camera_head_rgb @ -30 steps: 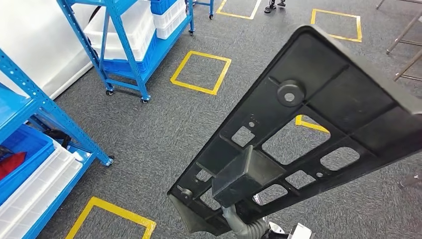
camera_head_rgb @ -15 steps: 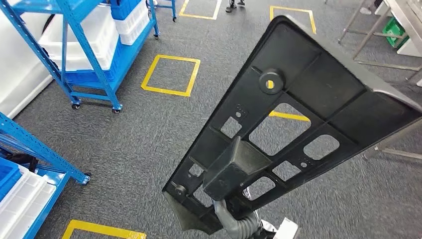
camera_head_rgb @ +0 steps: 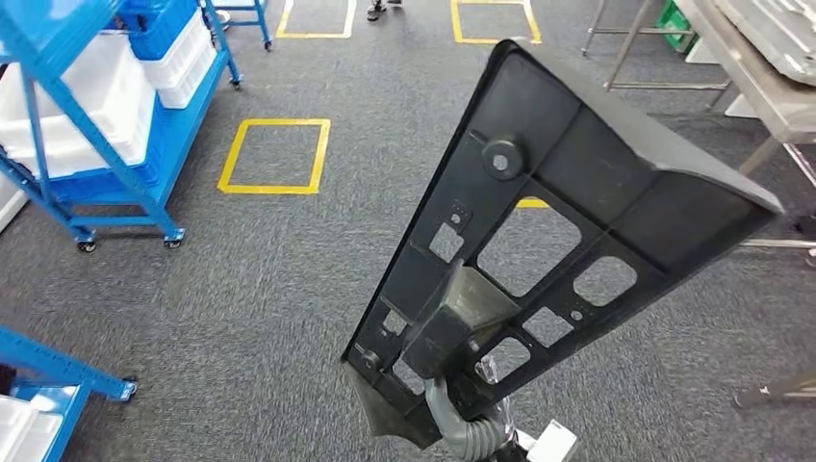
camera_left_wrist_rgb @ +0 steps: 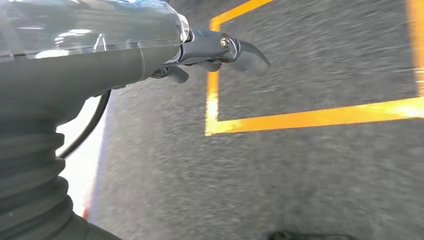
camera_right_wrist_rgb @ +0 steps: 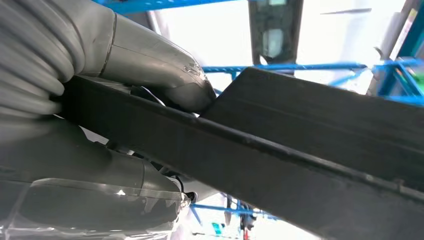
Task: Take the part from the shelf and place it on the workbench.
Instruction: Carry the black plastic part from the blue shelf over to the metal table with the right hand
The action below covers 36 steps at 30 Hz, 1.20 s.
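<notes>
Right hand [camera_right_wrist_rgb: 150, 145] grips unlabelled black part [camera_head_rgb: 539, 241].

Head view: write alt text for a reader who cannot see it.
A large black plastic part with cut-out openings, held up from below by the robot's right hand, stands above grey carpet marked with yellow tape squares. A blue wheeled shelf rack with white bins stands left, a metal workbench upper right.

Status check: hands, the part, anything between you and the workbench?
Right hand grips black part. Left hand holds nothing. Workbench ahead right, bare carpet between.
</notes>
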Available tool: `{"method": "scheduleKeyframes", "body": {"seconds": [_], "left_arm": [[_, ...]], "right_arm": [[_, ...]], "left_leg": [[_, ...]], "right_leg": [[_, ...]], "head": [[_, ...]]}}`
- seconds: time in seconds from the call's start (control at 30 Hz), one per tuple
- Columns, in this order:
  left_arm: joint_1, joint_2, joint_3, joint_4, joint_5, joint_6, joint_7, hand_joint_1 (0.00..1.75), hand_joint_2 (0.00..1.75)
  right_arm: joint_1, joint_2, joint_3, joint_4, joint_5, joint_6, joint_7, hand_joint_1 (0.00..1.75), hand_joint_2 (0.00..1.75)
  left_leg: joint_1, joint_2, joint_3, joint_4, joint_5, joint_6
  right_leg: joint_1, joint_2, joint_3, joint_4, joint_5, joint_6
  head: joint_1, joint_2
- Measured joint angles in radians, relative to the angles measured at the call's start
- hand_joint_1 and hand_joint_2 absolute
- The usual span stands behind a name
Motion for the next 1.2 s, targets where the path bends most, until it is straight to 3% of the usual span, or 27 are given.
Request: {"method": "scheduleKeyframes", "body": {"seconds": [0.07, 0.1, 0.13, 0.17, 0.2, 0.27, 0.33, 0.4, 0.43, 0.5, 0.57, 0.6, 0.63, 0.67, 0.7, 0.77, 0.83, 0.9, 0.97, 1.03, 1.1, 1.13, 1.17, 1.2], "left_arm": [[0.001, -0.002, 0.0, 0.0, 0.016, -0.004, -0.03, 0.0, 1.75], [0.002, -0.004, 0.0, 0.0, 0.021, -0.007, -0.041, 0.0, 1.75], [0.001, -0.007, 0.001, 0.0, 0.023, -0.011, -0.047, 0.0, 1.75], [-0.001, -0.01, 0.0, 0.0, 0.021, -0.015, -0.047, 0.0, 1.75], [-0.005, -0.014, 0.0, 0.0, 0.016, -0.02, -0.041, 0.0, 1.75], [-0.013, -0.021, -0.004, 0.0, -0.001, -0.031, -0.024, 0.0, 1.75], [-0.02, -0.027, -0.012, 0.0, -0.02, -0.041, -0.008, 0.0, 1.75], [-0.025, -0.031, -0.023, 0.0, -0.036, -0.048, 0.002, 0.0, 1.75], [-0.026, -0.032, -0.028, 0.0, -0.043, -0.05, 0.006, 0.0, 1.75], [-0.026, -0.034, -0.038, 0.0, -0.051, -0.052, 0.009, 0.0, 1.75], [-0.023, -0.034, -0.043, 0.0, -0.055, -0.052, 0.009, 0.0, 1.75], [-0.021, -0.034, -0.044, 0.0, -0.056, -0.051, 0.009, 0.0, 1.75], [-0.021, -0.034, -0.045, 0.0, -0.055, -0.05, 0.007, 0.0, 1.75], [-0.021, -0.034, -0.046, 0.0, -0.051, -0.046, 0.001, 0.0, 1.75], [-0.023, -0.034, -0.047, 0.0, -0.045, -0.04, -0.009, 0.0, 1.75], [-0.026, -0.034, -0.047, 0.0, -0.027, -0.026, -0.034, 0.0, 1.75], [-0.029, -0.034, -0.046, 0.0, -0.01, -0.016, -0.052, 0.0, 1.75], [-0.033, -0.034, -0.043, 0.0, 0.001, -0.013, -0.06, 0.0, 1.75], [-0.035, -0.035, -0.041, 0.0, 0.001, -0.013, -0.062, 0.0, 1.75], [-0.031, -0.037, -0.041, 0.0, -0.002, -0.014, -0.059, 0.0, 1.75], [-0.023, -0.038, -0.041, 0.0, -0.002, -0.014, -0.057, 0.0, 1.75], [-0.019, -0.039, -0.04, 0.0, -0.002, -0.014, -0.057, 0.0, 1.75], [-0.017, -0.039, -0.04, 0.0, -0.003, -0.014, -0.056, 0.0, 1.75], [-0.016, -0.04, -0.04, 0.0, -0.003, -0.015, -0.055, 0.0, 1.75]], "right_arm": [[-0.006, 0.0, -0.005, 0.0, 0.011, 0.017, 0.0, 1.75, 1.75], [-0.009, 0.0, -0.008, 0.0, 0.017, 0.025, 0.0, 1.75, 1.75], [-0.012, -0.001, -0.011, 0.0, 0.024, 0.03, -0.002, 1.75, 1.75], [-0.016, -0.002, -0.015, 0.0, 0.031, 0.033, -0.004, 1.75, 1.75], [-0.021, -0.003, -0.017, -0.001, 0.038, 0.031, -0.008, 1.75, 1.75], [-0.027, -0.004, -0.022, -0.007, 0.053, 0.015, -0.015, 1.75, 1.75], [-0.024, -0.005, -0.024, -0.021, 0.066, -0.008, -0.017, 1.75, 1.75], [-0.012, -0.008, -0.025, -0.037, 0.074, -0.031, -0.018, 1.75, 1.75], [-0.004, -0.011, -0.026, -0.045, 0.076, -0.041, -0.019, 1.75, 1.75], [0.007, -0.016, -0.025, -0.058, 0.077, -0.058, -0.019, 1.75, 1.75], [0.014, -0.022, -0.024, -0.065, 0.074, -0.067, -0.019, 1.75, 1.75], [0.017, -0.024, -0.024, -0.067, 0.072, -0.069, -0.019, 1.75, 1.75], [0.022, -0.027, -0.024, -0.068, 0.069, -0.07, -0.018, 1.75, 1.75], [0.026, -0.03, -0.024, -0.069, 0.065, -0.07, -0.017, 1.75, 1.75], [0.03, -0.033, -0.022, -0.07, 0.061, -0.069, -0.016, 1.75, 1.75], [0.032, -0.04, -0.017, -0.075, 0.056, -0.067, -0.015, 1.75, 1.75], [0.03, -0.045, -0.009, -0.082, 0.055, -0.057, -0.014, 1.75, 1.75], [0.028, -0.048, -0.003, -0.086, 0.054, -0.046, -0.011, 1.75, 1.75], [0.024, -0.049, 0.001, -0.09, 0.053, -0.039, -0.006, 1.75, 1.75], [0.017, -0.05, 0.004, -0.095, 0.052, -0.034, -0.002, 1.75, 1.75], [0.011, -0.05, 0.006, -0.097, 0.052, -0.032, 0.0, 1.75, 1.75], [0.011, -0.05, 0.006, -0.097, 0.051, -0.032, 0.0, 1.75, 1.75], [0.011, -0.05, 0.007, -0.097, 0.051, -0.031, 0.001, 1.75, 1.75], [0.011, -0.05, 0.007, -0.097, 0.051, -0.031, 0.001, 1.75, 1.75]], "left_leg": [[0.003, -0.031, -0.065, 0.135, -0.061, -0.006], [0.005, -0.035, -0.093, 0.19, -0.077, -0.009], [0.007, -0.036, -0.107, 0.209, -0.071, -0.011], [0.009, -0.037, -0.103, 0.189, -0.045, -0.013], [0.012, -0.042, -0.081, 0.133, -0.006, -0.015], [0.019, -0.079, -0.028, 0.001, 0.056, -0.017], [0.021, -0.106, -0.007, -0.056, 0.067, -0.008], [0.017, -0.093, -0.006, -0.059, 0.068, 0.007], [0.017, -0.083, -0.005, -0.062, 0.071, 0.015], [0.017, -0.062, -0.004, -0.067, 0.075, 0.027], [0.013, -0.038, -0.005, -0.068, 0.074, 0.033], [0.011, -0.025, -0.005, -0.068, 0.073, 0.034], [0.01, -0.013, -0.005, -0.068, 0.071, 0.035], [0.009, -0.002, -0.004, -0.068, 0.07, 0.035], [0.008, 0.008, -0.002, -0.068, 0.068, 0.034], [0.005, 0.025, 0.005, -0.068, 0.063, 0.028], [0.001, 0.04, 0.009, -0.068, 0.058, 0.02], [-0.001, 0.058, 0.015, -0.072, 0.056, 0.01], [0.001, 0.04, 0.015, -0.056, 0.04, 0.0], [0.004, -0.01, -0.024, 0.035, -0.013, -0.007], [0.005, -0.034, -0.091, 0.171, -0.07, -0.01], [0.005, -0.036, -0.114, 0.211, -0.077, -0.011], [0.005, -0.036, -0.118, 0.211, -0.062, -0.011], [0.005, -0.04, -0.103, 0.17, -0.028, -0.009]], "right_leg": [[0.0, 0.023, 0.0, 0.0, 0.001, -0.003], [-0.001, 0.035, 0.0, 0.0, 0.001, -0.003], [-0.001, 0.048, 0.0, 0.002, 0.001, -0.002], [-0.003, 0.062, 0.001, 0.004, 0.0, 0.0], [-0.005, 0.076, 0.001, 0.009, -0.001, 0.004], [-0.006, 0.099, -0.004, 0.023, -0.008, 0.015], [-0.007, 0.117, -0.015, 0.034, -0.01, 0.028], [-0.01, 0.131, -0.022, 0.035, -0.008, 0.041], [-0.011, 0.123, -0.026, 0.04, -0.012, 0.046], [-0.01, 0.077, -0.055, 0.102, -0.051, 0.053], [-0.009, 0.034, -0.119, 0.234, -0.117, 0.058], [-0.01, 0.027, -0.148, 0.293, -0.138, 0.06], [-0.01, 0.024, -0.163, 0.323, -0.142, 0.06], [-0.01, 0.021, -0.157, 0.312, -0.126, 0.059], [-0.009, 0.017, -0.131, 0.263, -0.096, 0.056], [-0.001, -0.02, -0.053, 0.117, -0.039, 0.044], [0.01, -0.046, -0.014, 0.037, -0.022, 0.032], [0.012, -0.029, -0.015, 0.03, -0.022, 0.024], [0.006, -0.009, -0.008, 0.018, -0.016, 0.013], [-0.001, 0.011, -0.002, 0.011, -0.011, 0.004], [-0.001, 0.035, -0.002, 0.011, -0.012, 0.0], [0.0, 0.049, -0.001, 0.012, -0.012, 0.0], [0.0, 0.062, 0.0, 0.013, -0.013, 0.0], [0.0, 0.076, 0.002, 0.015, -0.014, 0.001]], "head": [[0.0, 0.0], [0.0, 0.0], [0.0, 0.0], [0.0, 0.0], [0.0, 0.0], [0.0, 0.0], [0.0, 0.0], [0.0, 0.0], [0.0, 0.0], [0.0, 0.0], [0.0, 0.0], [0.0, 0.0], [0.0, 0.0], [0.0, 0.0], [0.0, 0.0], [0.0, 0.0], [0.0, 0.0], [0.0, 0.0], [0.0, 0.0], [0.0, 0.0], [0.0, 0.0], [0.0, 0.0], [0.0, 0.0], [0.0, 0.0]]}}
